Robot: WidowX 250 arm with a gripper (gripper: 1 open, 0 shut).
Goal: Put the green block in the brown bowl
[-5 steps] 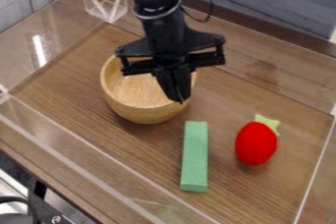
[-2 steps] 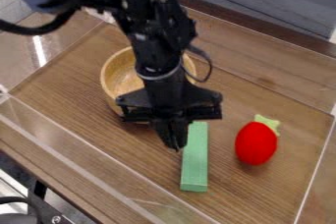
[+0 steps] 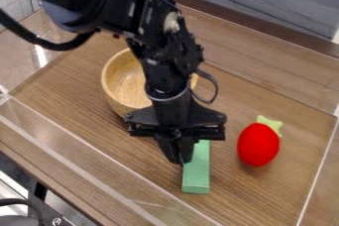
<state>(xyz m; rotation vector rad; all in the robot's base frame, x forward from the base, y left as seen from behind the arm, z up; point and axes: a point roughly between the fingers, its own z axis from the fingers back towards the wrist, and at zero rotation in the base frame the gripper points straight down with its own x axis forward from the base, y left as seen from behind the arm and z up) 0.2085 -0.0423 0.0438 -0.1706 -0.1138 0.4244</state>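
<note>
The green block (image 3: 199, 177) lies flat on the wooden table, its long side running toward me, in front of the brown bowl (image 3: 123, 83). My gripper (image 3: 179, 153) points down at the block's far end, at its left edge, and covers part of it. The dark fingertips sit low, close to the block. Whether they touch it, or how far apart they stand, does not show from this angle. The bowl stands behind and left of the gripper, partly hidden by the arm, and the part of its inside that shows holds nothing.
A red strawberry-shaped toy (image 3: 259, 143) stands just right of the block. Clear acrylic walls (image 3: 40, 131) fence the table on the left, front and right. A clear stand (image 3: 106, 7) sits at the back.
The arm came forward from over the bowl and sank toward the green block's far end. The block, bowl and strawberry toy have stayed in place.
</note>
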